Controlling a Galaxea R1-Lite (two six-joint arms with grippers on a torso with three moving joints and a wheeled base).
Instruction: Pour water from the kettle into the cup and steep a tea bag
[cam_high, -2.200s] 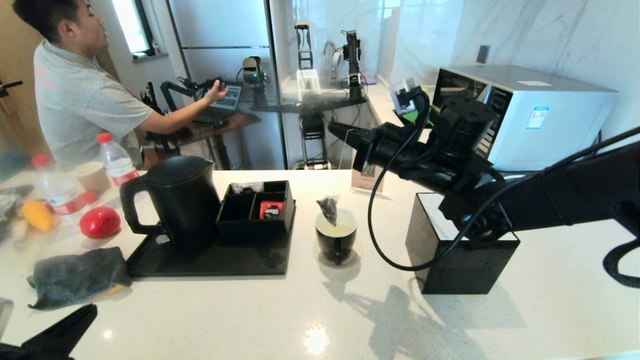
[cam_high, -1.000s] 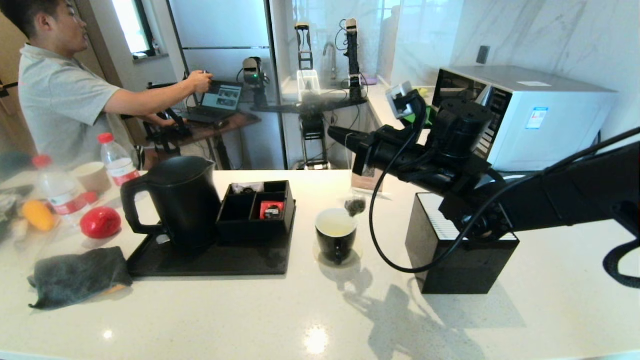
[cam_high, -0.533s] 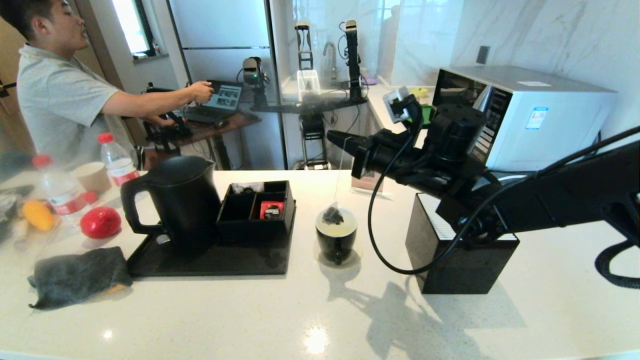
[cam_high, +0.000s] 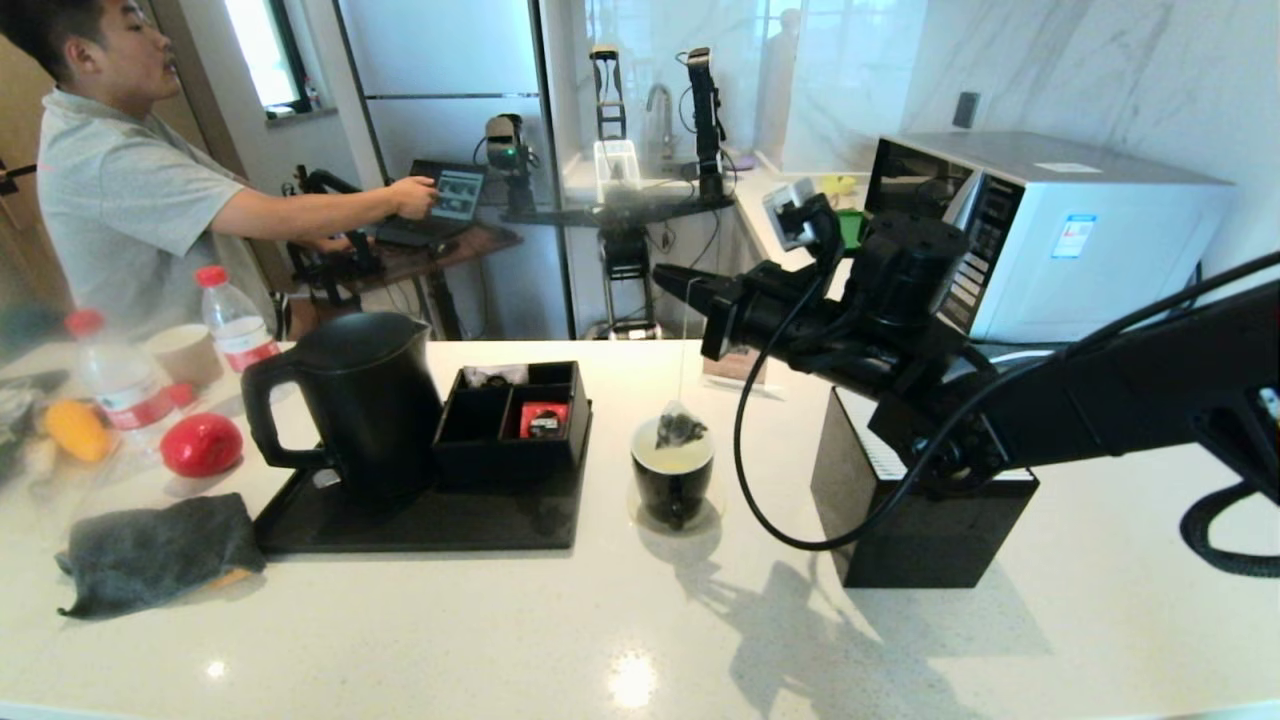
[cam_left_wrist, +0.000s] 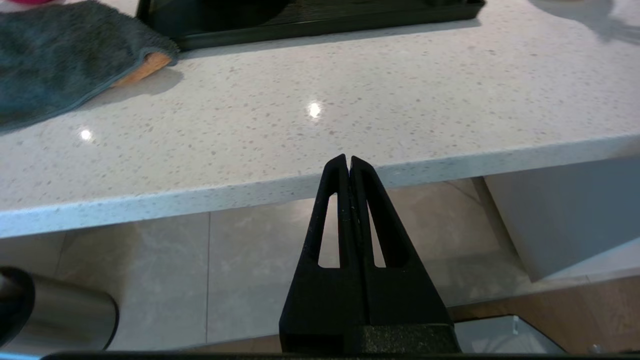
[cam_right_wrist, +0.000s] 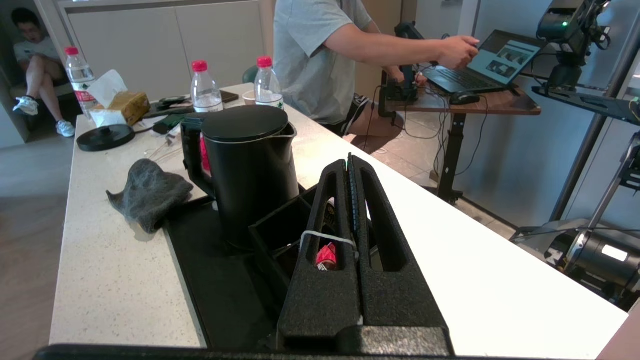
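Note:
The black cup (cam_high: 672, 482) stands on the counter, right of the tray, holding pale water (cam_high: 668, 460). A tea bag (cam_high: 681, 428) hangs on its string at the cup's rim, over the back right part of the opening. My right gripper (cam_high: 668, 274) hovers above the cup, shut on the string; in the right wrist view the string (cam_right_wrist: 325, 236) loops across one finger of that gripper (cam_right_wrist: 348, 159). The black kettle (cam_high: 365, 400) sits upright on the tray, lid on (cam_right_wrist: 247, 170). My left gripper (cam_left_wrist: 348, 160) is shut and empty below the counter's front edge.
A black tray (cam_high: 420, 525) carries an organiser box (cam_high: 505, 440) with a red packet (cam_high: 543, 418). A grey cloth (cam_high: 150, 550) lies front left, near a red fruit (cam_high: 200, 445) and bottles (cam_high: 232, 318). A black box (cam_high: 925, 510) and microwave (cam_high: 1060, 220) stand right. A person (cam_high: 130, 190) works behind.
The tea bag swung out to the cup's right, then came back over the cup and now hangs at its rim. The left gripper dropped out of the head view.

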